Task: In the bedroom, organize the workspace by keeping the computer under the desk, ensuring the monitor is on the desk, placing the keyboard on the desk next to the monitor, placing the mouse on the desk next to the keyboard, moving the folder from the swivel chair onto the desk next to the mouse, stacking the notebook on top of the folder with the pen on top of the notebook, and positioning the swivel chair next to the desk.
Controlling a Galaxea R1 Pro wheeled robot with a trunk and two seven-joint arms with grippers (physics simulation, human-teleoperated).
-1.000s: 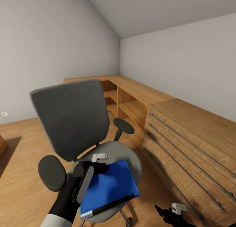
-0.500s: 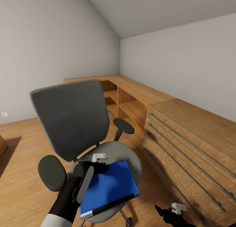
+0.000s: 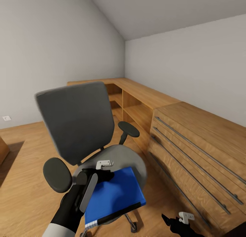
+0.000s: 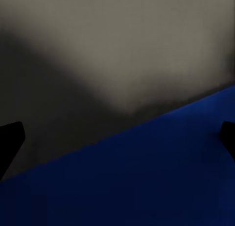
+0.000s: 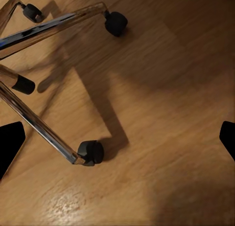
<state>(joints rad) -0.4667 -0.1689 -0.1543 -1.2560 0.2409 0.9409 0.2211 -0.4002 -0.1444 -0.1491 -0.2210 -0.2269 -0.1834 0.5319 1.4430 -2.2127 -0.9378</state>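
Note:
The swivel chair stands in front of me, grey back towards the wall, with black armrests. The bright blue folder lies tilted over the front of the grey seat, a black strip along its near edge. My left gripper is at the folder's far left corner. In the left wrist view its fingertips stand wide apart, open, with the folder's blue surface and the grey seat between them. My right gripper hangs low, open, over the floor by the chair's chrome base.
A light wooden drawer cabinet with long metal handles runs along the right, close to the chair. Open wooden shelving continues to the back corner. Wooden floor spreads to the left. A black caster sits under the right gripper.
The whole view has shifted slightly. The chair's back and left armrest now sit a little further right, and a caster shows under the seat. Folder and left gripper hold their place.

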